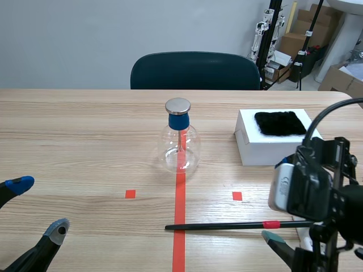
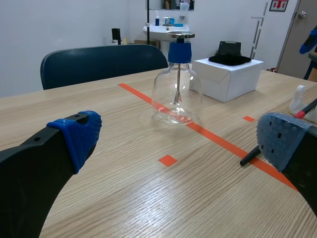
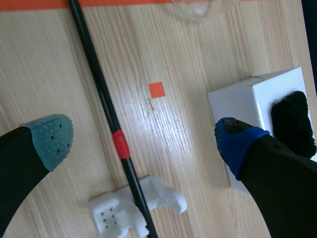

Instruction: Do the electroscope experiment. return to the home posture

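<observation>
The electroscope (image 1: 180,141), a clear flask with a blue neck and a metal disc on top, stands on the red tape line at mid-table. It also shows ahead of my left gripper (image 2: 177,94). A thin black rod (image 1: 227,225) with a red band lies across the tape near the front. Its right end rests on a small white stand (image 3: 133,206). My right gripper (image 3: 143,136) hovers open above the rod (image 3: 104,104), not touching it. My left gripper (image 1: 38,207) is open and holds nothing, low at the front left.
A white box (image 1: 272,144) with a black fur pad (image 1: 279,122) on top sits right of the flask. A dark chair (image 1: 195,71) stands behind the table's far edge. Cardboard boxes and stands fill the far right corner.
</observation>
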